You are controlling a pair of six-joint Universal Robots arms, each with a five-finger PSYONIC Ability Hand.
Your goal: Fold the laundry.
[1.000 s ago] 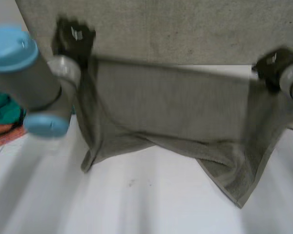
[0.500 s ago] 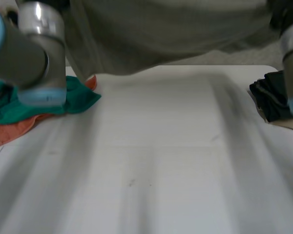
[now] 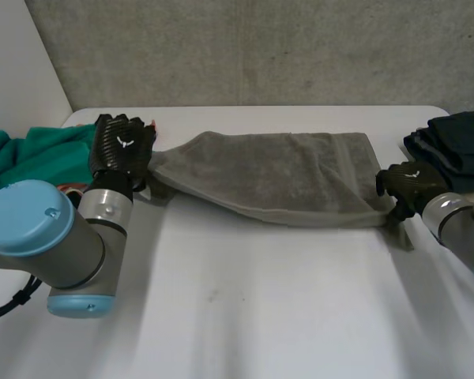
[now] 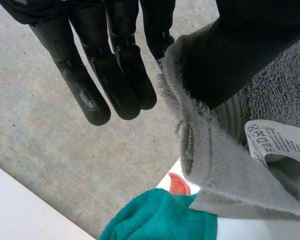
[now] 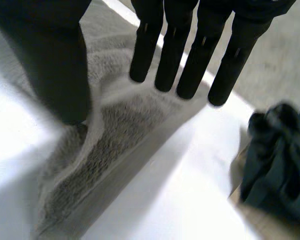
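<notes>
A grey towel (image 3: 276,178) lies in a loose folded strip across the far half of the white table (image 3: 261,308). My left hand (image 3: 120,146) is at its left corner; in the left wrist view the thumb (image 4: 240,45) pinches the towel's hem (image 4: 210,160) against the nearest finger, the other fingers (image 4: 115,75) straight. A white care label (image 4: 275,142) hangs off that corner. My right hand (image 3: 407,183) is at the towel's right end. In the right wrist view its fingers (image 5: 190,50) stand straight above the towel (image 5: 115,135), apart from the thumb (image 5: 55,65).
A teal cloth (image 3: 31,154) lies on an orange one (image 4: 177,184) at the table's left edge, close to my left hand. Dark folded clothes (image 3: 458,146) are stacked at the right edge, beside my right hand. A concrete wall stands behind the table.
The towel hung spread in the air between both raised hands; now it lies on the table. Both hands have come down with it, and the right hand's fingers have straightened off the cloth.
</notes>
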